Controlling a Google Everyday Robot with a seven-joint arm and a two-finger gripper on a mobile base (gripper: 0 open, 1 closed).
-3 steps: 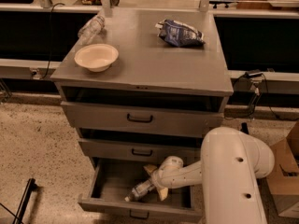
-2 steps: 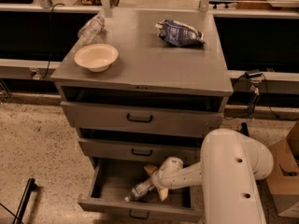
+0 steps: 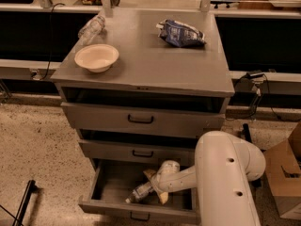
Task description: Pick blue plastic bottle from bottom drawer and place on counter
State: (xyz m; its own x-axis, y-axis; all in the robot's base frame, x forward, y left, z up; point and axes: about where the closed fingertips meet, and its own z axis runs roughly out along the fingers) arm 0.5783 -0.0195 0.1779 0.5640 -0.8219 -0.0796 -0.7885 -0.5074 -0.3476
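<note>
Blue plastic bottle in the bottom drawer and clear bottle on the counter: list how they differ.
The blue plastic bottle lies inside the open bottom drawer; the clear bottle lies up on the counter, at its far left corner behind the bowl. The pincer is down in the drawer at the blue plastic bottle; only the bowl is near the clear bottle. Shared: both lie on their sides.
</note>
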